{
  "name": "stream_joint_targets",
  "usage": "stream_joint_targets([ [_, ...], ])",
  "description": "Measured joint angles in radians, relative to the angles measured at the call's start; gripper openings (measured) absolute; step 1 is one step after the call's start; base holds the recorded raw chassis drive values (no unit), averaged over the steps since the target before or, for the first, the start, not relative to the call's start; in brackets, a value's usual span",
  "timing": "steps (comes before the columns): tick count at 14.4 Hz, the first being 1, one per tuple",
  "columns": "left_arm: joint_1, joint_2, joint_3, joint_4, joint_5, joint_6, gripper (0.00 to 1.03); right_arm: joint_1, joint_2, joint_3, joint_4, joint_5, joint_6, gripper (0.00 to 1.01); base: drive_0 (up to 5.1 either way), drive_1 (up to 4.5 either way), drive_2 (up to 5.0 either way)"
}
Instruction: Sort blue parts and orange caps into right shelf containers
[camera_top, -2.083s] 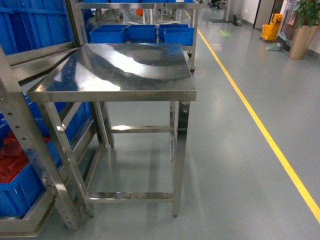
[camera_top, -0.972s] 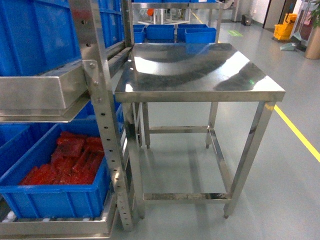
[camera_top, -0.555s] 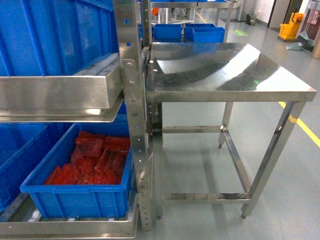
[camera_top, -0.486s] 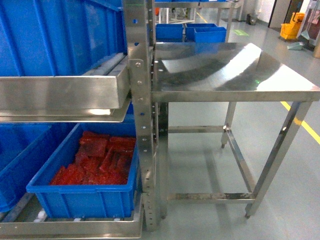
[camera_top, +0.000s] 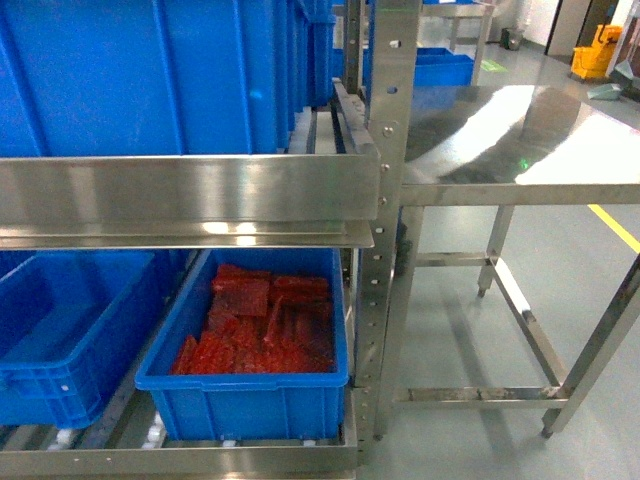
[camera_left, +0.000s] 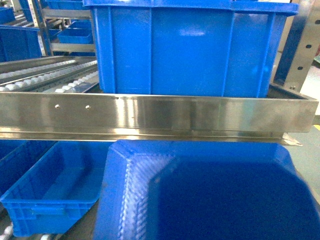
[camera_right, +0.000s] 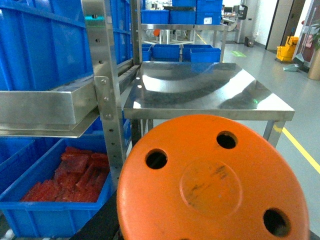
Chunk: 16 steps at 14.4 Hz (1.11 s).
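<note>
Since the earlier frames my head view has swung left: two seconds ago the steel table (camera_top: 520, 150) filled the middle of the picture, and now it sits at the right edge while the steel shelf rack (camera_top: 190, 195) takes up the left and centre.

On the rack's upper shelf I see a large blue crate (camera_top: 150, 75) standing behind the steel front rail. On the lower shelf a blue crate of red parts (camera_top: 260, 325) sits just beside the rack's perforated upright (camera_top: 385, 200), with an open blue crate (camera_top: 70, 330) to its left. More blue crates (camera_top: 440, 65) show beyond the table's far edge. A yellow floor line (camera_top: 615, 225) runs past the table's right side.

Neither arm appears in the head view. My left wrist camera looks over a blue tray-like container (camera_left: 205, 195) close below the lens, toward an upper-shelf crate (camera_left: 190, 47) and roller tracks (camera_left: 45, 80) on the rack. My right wrist camera is half covered by a round orange disc with holes (camera_right: 215, 185) close below the lens; beyond it are the table and the red-parts crate.

The fingers stand partly open on both arms, most likely around a held thing. I see no orange caps with printing that I can make out.
</note>
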Motion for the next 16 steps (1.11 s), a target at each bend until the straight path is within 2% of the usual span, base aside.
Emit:
stream_joint_targets([
  [16, 0.000, 0.000, 0.000, -0.001, 0.001, 0.000, 0.43, 0.000, 0.000, 0.000, -0.003, 0.000, 0.000, 0.45, -5.0, 2.39, 2.4],
])
